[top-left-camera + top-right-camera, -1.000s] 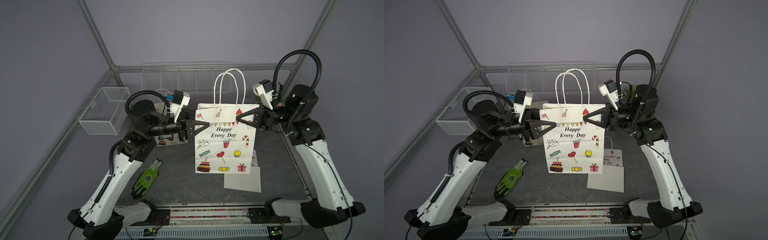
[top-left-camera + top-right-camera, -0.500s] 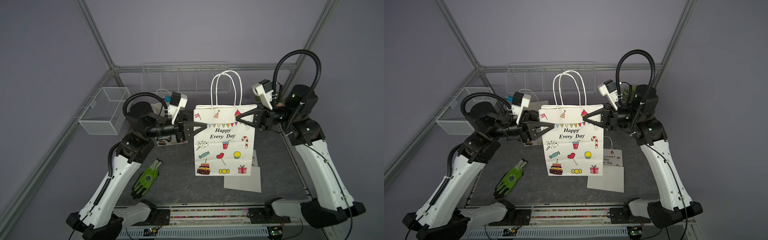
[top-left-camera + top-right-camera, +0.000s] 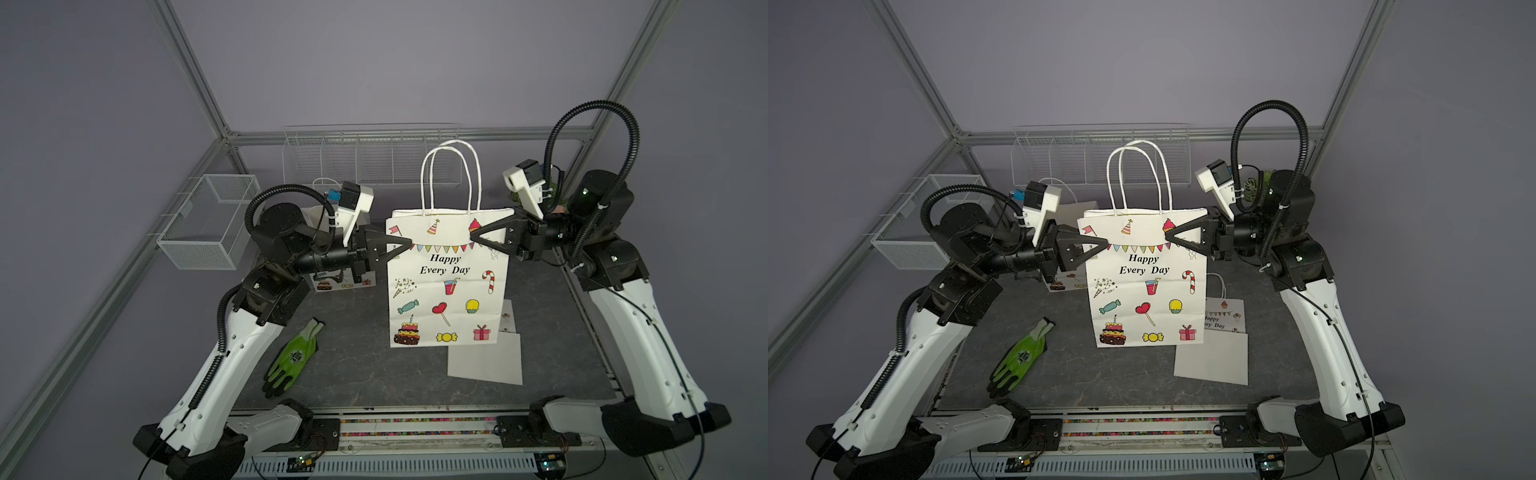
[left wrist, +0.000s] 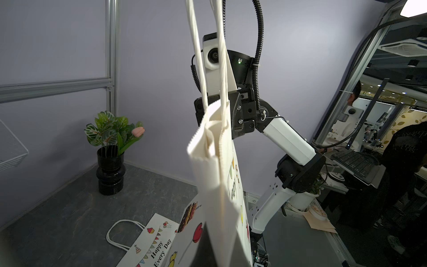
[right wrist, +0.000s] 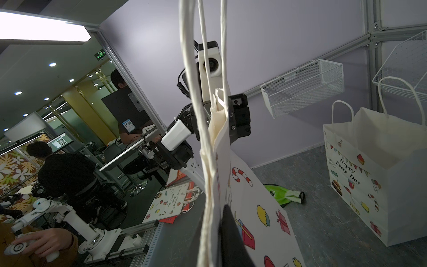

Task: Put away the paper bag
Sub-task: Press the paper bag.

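The white paper bag [image 3: 449, 291] [image 3: 1146, 291], printed "Happy Every Day", hangs upright over the middle of the mat with its two rope handles standing up. My left gripper [image 3: 409, 242] [image 3: 1106, 243] is shut on the bag's upper left edge. My right gripper [image 3: 471, 239] [image 3: 1167, 239] is shut on its upper right edge. In the left wrist view the bag's folded side [image 4: 217, 185] runs down into my left gripper [image 4: 221, 254]. In the right wrist view a dark finger [image 5: 231, 234] presses the printed face of the bag [image 5: 254, 208].
A second open bag [image 5: 381, 185] stands behind my left arm. A flat folded bag [image 3: 486, 357] lies front right and a green glove [image 3: 293, 357] front left. A mesh basket [image 3: 208, 224] hangs on the left wall, a wire rack [image 3: 370, 158] on the back wall. A potted plant [image 4: 111, 171] stands back right.
My left gripper went from half open to shut on the bag's upper left edge. The bag shifted slightly left. The right gripper kept its hold.
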`<state>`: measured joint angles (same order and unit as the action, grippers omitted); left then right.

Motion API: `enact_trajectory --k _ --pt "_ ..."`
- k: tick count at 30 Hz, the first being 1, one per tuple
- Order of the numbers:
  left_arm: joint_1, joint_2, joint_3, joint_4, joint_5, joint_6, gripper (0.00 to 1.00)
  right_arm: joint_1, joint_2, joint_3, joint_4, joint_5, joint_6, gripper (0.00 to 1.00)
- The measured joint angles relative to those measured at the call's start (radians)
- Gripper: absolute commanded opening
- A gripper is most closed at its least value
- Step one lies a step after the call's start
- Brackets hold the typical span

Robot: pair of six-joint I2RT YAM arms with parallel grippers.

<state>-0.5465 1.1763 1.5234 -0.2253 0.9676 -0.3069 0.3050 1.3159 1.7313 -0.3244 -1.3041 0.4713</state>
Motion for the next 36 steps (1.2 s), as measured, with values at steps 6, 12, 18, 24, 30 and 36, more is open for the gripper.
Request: enact_trajectory --k 6,12,18,24,30,36 --pt "0.021 0.000 0.000 0.018 -0.020 -0.024 0.00 0.006 -0.041 -0.073 0.000 0.013 -0.017 0.71" --pt "0.045 0.000 -0.001 0.048 -0.025 -0.065 0.00 0.012 -0.112 -0.170 -0.002 0.032 -0.045 0.71" --pt "0.051 0.013 0.000 0.049 0.006 -0.094 0.00 0.032 -0.140 -0.189 -0.056 0.055 -0.115 0.54" --pt "0.067 0.022 0.008 0.043 0.026 -0.113 0.00 0.056 -0.140 -0.192 -0.155 0.108 -0.200 0.48" --pt "0.108 0.022 0.010 0.040 0.030 -0.136 0.00 0.063 -0.158 -0.222 -0.224 0.168 -0.265 0.71" --pt "0.119 0.022 0.010 0.045 0.031 -0.156 0.00 0.064 -0.192 -0.240 -0.245 0.212 -0.283 0.64"
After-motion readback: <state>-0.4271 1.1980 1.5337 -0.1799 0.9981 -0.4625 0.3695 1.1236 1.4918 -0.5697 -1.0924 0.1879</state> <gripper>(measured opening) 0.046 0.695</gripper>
